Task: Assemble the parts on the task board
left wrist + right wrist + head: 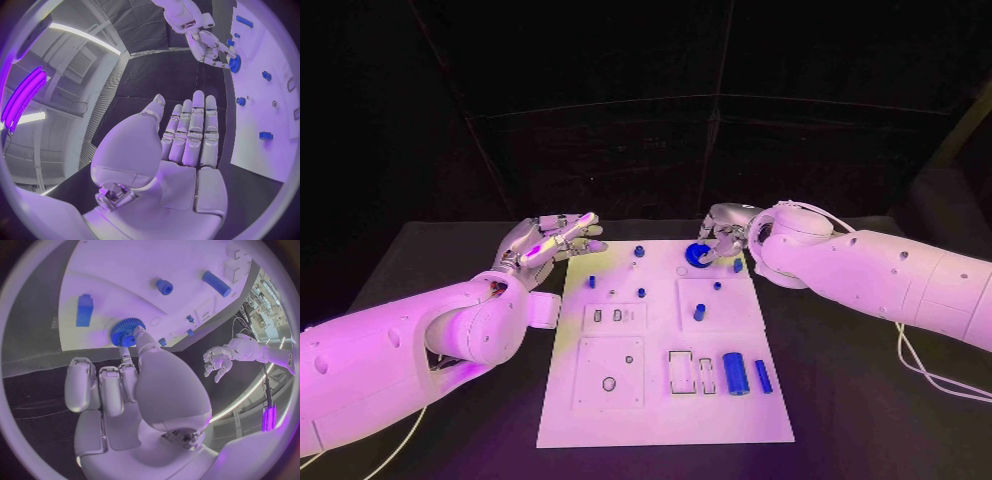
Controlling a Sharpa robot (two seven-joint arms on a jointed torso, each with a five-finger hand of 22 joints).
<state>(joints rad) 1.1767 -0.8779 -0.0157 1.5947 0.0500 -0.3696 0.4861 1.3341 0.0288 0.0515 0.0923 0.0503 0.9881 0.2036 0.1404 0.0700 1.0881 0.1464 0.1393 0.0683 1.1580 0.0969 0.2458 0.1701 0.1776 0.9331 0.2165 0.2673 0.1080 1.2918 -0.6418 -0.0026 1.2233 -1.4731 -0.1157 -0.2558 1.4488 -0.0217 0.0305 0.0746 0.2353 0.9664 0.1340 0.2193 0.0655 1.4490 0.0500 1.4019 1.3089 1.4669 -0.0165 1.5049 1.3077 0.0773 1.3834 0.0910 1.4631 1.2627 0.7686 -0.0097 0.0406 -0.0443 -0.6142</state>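
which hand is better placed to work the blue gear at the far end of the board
Right. The right hand already has fingertips on the blue gear, while the left hand hovers open beside the board, holding nothing.

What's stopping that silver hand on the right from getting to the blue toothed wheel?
Nothing visible. The right hand is already at the blue gear near the far edge of the white task board, with a fingertip touching it. No other part lies between them.

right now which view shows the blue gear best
The right wrist view: the gear is near and its teeth are plain, with a finger of the right hand touching its edge. The head view shows it small on the board, partly behind that hand. The left wrist view shows it far off.
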